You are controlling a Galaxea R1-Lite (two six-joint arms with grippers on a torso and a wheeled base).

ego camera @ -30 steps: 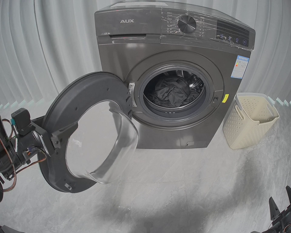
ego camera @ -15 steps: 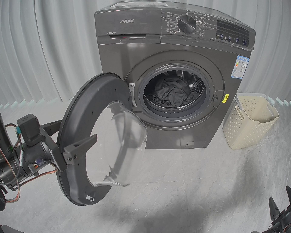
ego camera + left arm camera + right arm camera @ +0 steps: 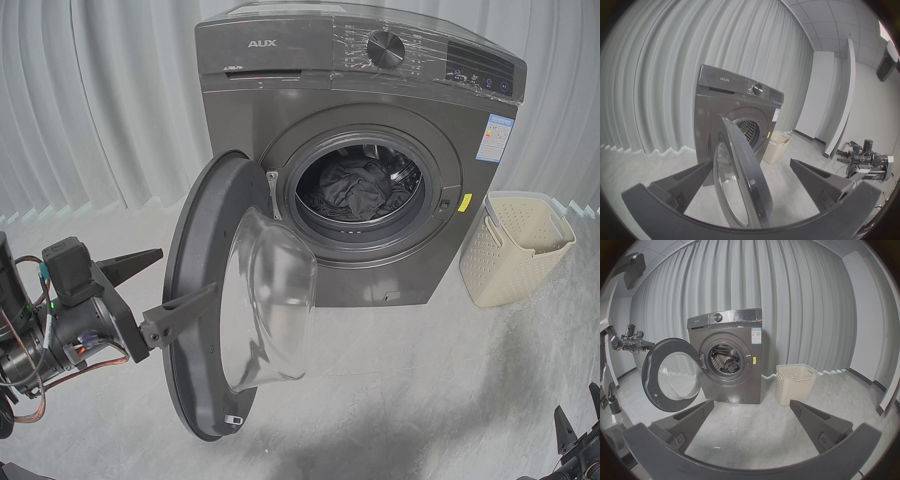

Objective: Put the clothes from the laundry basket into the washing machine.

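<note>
**Listener:** What holds what?

**Robot:** A grey front-loading washing machine (image 3: pixel 362 156) stands against a pale pleated curtain (image 3: pixel 94 94). Its round drum mouth is uncovered, and a heap of dark clothes (image 3: pixel 356 187) lies inside, low in the drum. A cream laundry basket (image 3: pixel 515 250) with perforated walls stands on the floor just beside the machine, on my right. I see its inner walls.

**Listener:** And the door?

**Robot:** The door (image 3: pixel 206 294) is hinged on the left of the mouth and stands out from the machine, almost edge-on to my head camera. Its clear glass bowl bulges toward the machine's front.

**Listener:** Where are your claws?

**Robot:** My left gripper (image 3: pixel 187 270) is at the door's outer rim. Its fingers are spread wide, one on each side of the rim. I cannot tell whether either finger touches it. My right gripper (image 3: pixel 750 402) hangs low on my right, also spread and holding nothing, well apart from the basket.

**Listener:** Room to move?

**Robot:** Grey floor (image 3: pixel 387 387) stretches in front of the machine, between the door's free edge and the basket.
</note>
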